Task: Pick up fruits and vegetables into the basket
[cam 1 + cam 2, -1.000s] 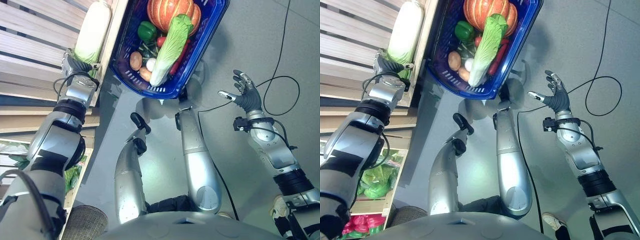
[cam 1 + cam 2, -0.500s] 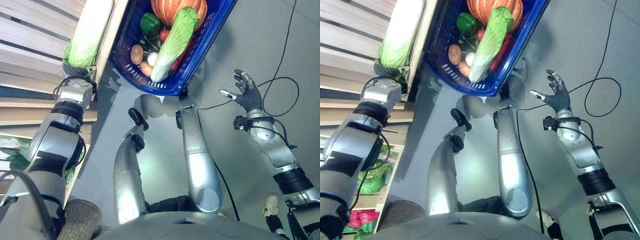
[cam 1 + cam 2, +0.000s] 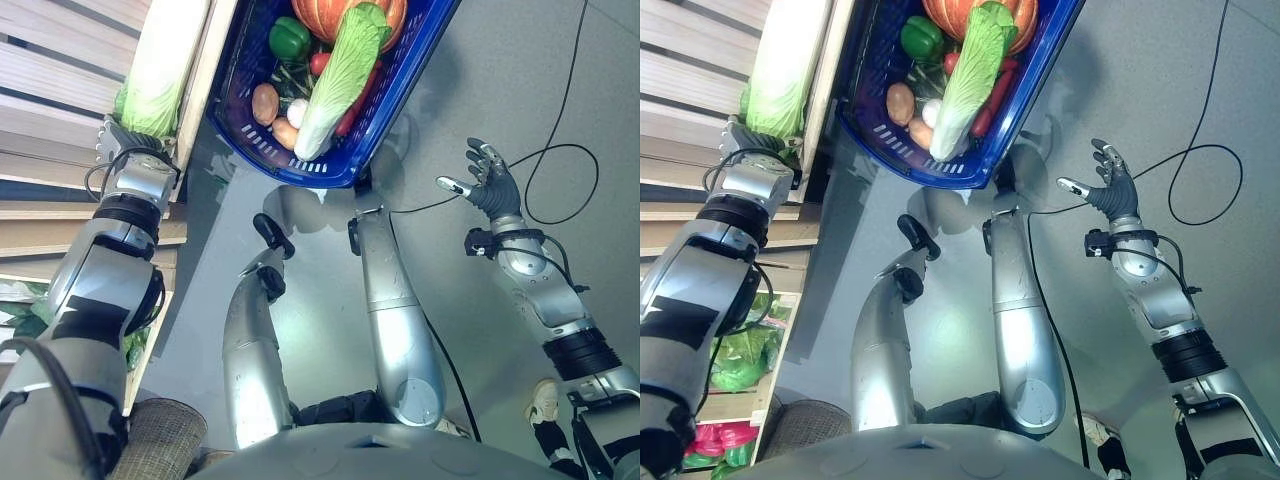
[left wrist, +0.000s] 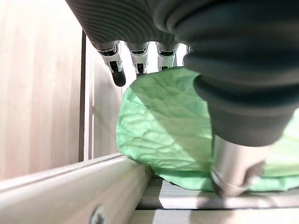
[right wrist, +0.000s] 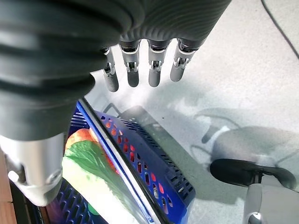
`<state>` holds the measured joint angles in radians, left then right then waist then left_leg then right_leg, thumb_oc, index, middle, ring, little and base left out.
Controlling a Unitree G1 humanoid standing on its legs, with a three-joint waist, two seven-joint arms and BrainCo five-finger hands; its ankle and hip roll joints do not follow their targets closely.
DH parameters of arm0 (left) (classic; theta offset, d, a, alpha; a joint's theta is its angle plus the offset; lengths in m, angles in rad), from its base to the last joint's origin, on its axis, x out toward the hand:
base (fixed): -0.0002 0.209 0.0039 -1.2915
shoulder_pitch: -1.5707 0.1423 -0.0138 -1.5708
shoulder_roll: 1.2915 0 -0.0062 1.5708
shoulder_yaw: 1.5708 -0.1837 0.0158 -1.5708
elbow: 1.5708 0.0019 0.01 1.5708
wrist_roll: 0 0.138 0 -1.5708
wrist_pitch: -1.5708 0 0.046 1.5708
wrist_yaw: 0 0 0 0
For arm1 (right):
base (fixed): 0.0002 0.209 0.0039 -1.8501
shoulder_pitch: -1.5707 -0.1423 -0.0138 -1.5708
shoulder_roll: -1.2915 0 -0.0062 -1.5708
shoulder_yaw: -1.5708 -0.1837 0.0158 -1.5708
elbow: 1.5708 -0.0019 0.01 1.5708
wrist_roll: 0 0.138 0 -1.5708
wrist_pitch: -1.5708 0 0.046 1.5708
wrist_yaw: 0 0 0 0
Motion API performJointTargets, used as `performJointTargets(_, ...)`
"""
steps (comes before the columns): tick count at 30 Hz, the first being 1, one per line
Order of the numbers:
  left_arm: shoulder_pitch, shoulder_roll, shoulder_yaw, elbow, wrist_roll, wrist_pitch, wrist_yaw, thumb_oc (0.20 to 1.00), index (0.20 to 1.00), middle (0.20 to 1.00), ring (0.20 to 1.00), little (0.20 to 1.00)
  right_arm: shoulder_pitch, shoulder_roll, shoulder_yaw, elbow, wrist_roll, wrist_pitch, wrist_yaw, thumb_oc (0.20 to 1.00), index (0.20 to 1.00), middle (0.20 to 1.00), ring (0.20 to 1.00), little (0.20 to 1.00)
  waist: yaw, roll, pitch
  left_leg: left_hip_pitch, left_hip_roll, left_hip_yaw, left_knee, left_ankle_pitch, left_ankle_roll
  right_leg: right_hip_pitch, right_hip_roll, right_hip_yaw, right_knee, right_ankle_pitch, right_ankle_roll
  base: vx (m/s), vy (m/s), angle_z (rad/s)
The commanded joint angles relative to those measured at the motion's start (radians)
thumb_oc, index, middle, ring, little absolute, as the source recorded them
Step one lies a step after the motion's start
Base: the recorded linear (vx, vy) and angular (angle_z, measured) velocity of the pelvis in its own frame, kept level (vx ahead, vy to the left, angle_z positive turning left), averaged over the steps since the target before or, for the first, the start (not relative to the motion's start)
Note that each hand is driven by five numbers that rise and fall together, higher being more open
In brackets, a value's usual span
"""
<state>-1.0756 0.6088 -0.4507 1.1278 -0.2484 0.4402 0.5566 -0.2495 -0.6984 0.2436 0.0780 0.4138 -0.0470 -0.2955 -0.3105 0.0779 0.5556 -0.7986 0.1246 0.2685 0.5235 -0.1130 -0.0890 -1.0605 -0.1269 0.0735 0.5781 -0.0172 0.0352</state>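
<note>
Wooden slats make up the shelf (image 3: 60,70) to the left of the blue basket (image 3: 375,140), and a napa cabbage (image 3: 160,70) lies along the shelf's edge board, just beside the basket's left wall. The left hand (image 3: 125,145) is at the leafy green end of that cabbage, the end nearer the robot. In the left wrist view its fingers (image 4: 117,70) reach out straight over the top of the green leaves and the thumb (image 4: 238,158) hangs down in front of them; the fingers are not curled round the cabbage, and it cannot be told whether they touch it. Lower on the shelf, well apart from the basket, some green leafy vegetables (image 3: 740,365) and a bit of red produce (image 3: 725,438) show.

The basket sits on the grey floor (image 3: 520,80), right of the shelf. Inside it a second napa cabbage (image 3: 335,80) lies slantwise across the middle, its pale stem toward the near rim. An orange pumpkin (image 3: 330,12) is at the far end, a green bell pepper (image 3: 290,38) is left of the cabbage, and below the pepper sit a brown potato (image 3: 265,102), a small white round thing (image 3: 297,112) and an orange-brown one (image 3: 285,132) near the rim. Red vegetables (image 3: 355,105) peek out to the cabbage's right.

Right of the basket and well apart from it, the right hand (image 3: 490,185) is raised over the floor with fingers spread and straight, holding nothing. Its wrist view shows the straight fingers (image 5: 133,70) above the basket's blue rim.
</note>
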Motion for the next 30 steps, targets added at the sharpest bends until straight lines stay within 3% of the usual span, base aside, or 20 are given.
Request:
performJointTargets(1,0.037,0.053,-0.015,0.075,0.058,0.005,-0.009,0.200,0.200,0.200,0.200,0.200,0.022,0.005,0.011,-0.005,0.030,-0.058,0.001,1.000,1.000,1.000,1.000,1.000,-0.012,-0.048,-0.036,-0.095,-0.012,0.010,0.052,-0.016,0.024,-0.001,0.015,-0.038,0.053,-0.123,0.012,0.00,0.000,0.00)
performJointTargets(9,0.005,0.058,-0.033,0.080,0.067,0.001,-0.019,0.200,0.200,0.200,0.200,0.200,0.033,0.001,0.000,0.002,0.032,-0.082,0.014,1.000,1.000,1.000,1.000,1.000,-0.022,-0.044,-0.036,-0.094,-0.012,0.012,0.050,-0.014,0.020,-0.008,0.014,-0.032,0.056,-0.124,0.011,0.00,0.000,0.00)
performJointTargets(17,0.010,0.046,-0.013,0.075,0.009,-0.050,0.028,0.200,0.200,0.200,0.200,0.200,0.037,0.010,0.001,-0.012,0.024,-0.106,0.012,1.000,1.000,1.000,1.000,1.000,-0.025,-0.045,-0.036,-0.092,-0.010,0.013,0.053,-0.017,0.019,-0.008,0.018,-0.028,0.059,-0.128,0.008,0.00,0.000,0.00)
performJointTargets(24,0.070,0.039,0.067,-0.012,-0.061,-0.174,0.095,0.200,0.200,0.200,0.200,0.200,0.070,0.033,-0.013,-0.059,0.008,-0.113,0.021,1.000,1.000,1.000,1.000,1.000,-0.010,-0.046,-0.036,-0.048,-0.016,0.006,0.035,-0.015,0.020,0.043,0.014,-0.042,0.052,-0.136,0.010,-0.01,-0.014,0.00)
performJointTargets(30,0.201,0.028,0.157,-0.175,-0.118,-0.351,0.075,0.200,0.200,0.200,0.200,0.200,0.123,0.057,-0.054,-0.135,0.005,-0.082,0.080,1.000,1.000,1.000,1.000,1.000,0.015,-0.033,-0.036,0.043,-0.029,0.002,-0.008,-0.003,0.021,0.134,-0.006,-0.069,0.039,-0.146,0.016,0.00,0.000,0.00)
